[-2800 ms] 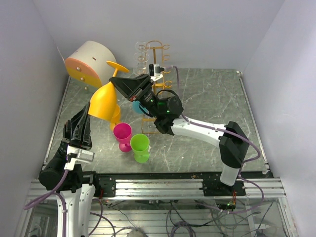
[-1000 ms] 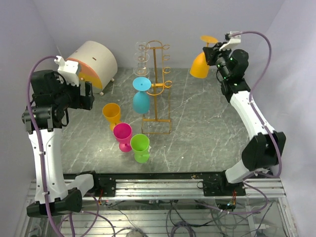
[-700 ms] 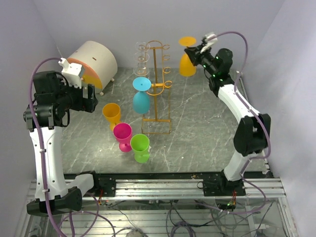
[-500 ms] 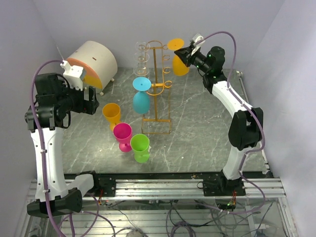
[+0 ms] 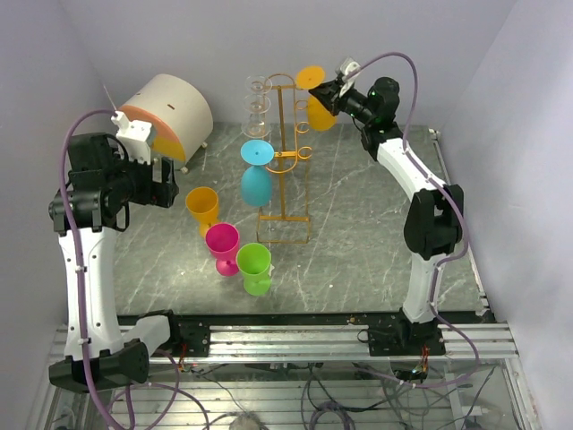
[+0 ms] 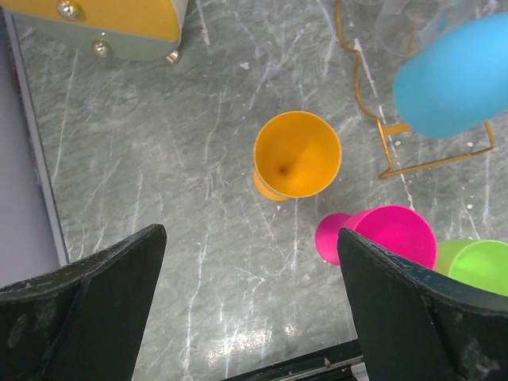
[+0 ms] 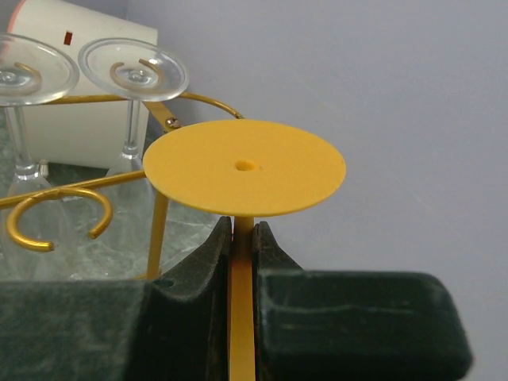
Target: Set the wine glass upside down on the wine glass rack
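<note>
Wine glass [image 7: 278,171], gripped by right end effector [image 7: 242,235]

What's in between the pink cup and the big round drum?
An upright orange cup stands on the table between the pink cup and the cream drum. The left wrist view shows it best.

I see a grey, marble-veined tabletop [image 6: 159,198] with a faint sheen. The orange wine glass [image 7: 244,168] looks like smooth, matt plastic. The wine glass rack [image 5: 285,154] is shiny gold metal wire, and the clear glasses [image 7: 133,70] gleam.
</note>
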Controlling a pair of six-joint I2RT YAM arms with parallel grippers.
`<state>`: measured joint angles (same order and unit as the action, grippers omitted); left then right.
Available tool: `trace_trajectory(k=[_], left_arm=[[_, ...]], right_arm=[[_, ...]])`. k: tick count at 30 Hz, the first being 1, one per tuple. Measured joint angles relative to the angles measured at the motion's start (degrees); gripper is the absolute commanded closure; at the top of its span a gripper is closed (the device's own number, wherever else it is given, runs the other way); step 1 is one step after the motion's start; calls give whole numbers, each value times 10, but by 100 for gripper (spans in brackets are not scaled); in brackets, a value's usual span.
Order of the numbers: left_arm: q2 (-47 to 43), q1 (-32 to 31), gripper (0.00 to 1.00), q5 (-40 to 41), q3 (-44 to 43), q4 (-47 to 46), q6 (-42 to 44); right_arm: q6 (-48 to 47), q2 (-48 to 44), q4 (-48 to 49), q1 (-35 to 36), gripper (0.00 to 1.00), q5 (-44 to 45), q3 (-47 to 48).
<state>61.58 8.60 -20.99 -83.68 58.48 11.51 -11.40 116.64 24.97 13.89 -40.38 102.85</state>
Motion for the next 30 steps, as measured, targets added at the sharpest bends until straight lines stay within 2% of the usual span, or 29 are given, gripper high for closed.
trace_trajectory(k=[8, 13, 19, 20, 23, 24, 25, 30], left_arm=[[76, 0, 2, 45, -19, 7, 1], [132, 0, 3, 37, -35, 13, 3], [142, 0, 3, 22, -36, 14, 7], [143, 0, 4, 19, -36, 14, 8], [155, 0, 8, -1, -36, 15, 14], [163, 0, 9, -11, -37, 16, 17], [172, 0, 10, -19, -38, 19, 20], [222, -1, 14, -44, -45, 28, 26]], right_arm=[[-13, 44, -20, 13, 100, -3, 32], [-14, 61, -26, 22, 100, -4, 56], [-14, 72, -30, 23, 100, -4, 74], [-14, 73, -30, 23, 89, -4, 74], [-7, 73, -29, 23, 38, 3, 71], [-2, 73, -24, 23, 11, 8, 69], [-2, 70, -9, 23, 2, 22, 57], [12, 32, 34, 23, 0, 55, -50]])
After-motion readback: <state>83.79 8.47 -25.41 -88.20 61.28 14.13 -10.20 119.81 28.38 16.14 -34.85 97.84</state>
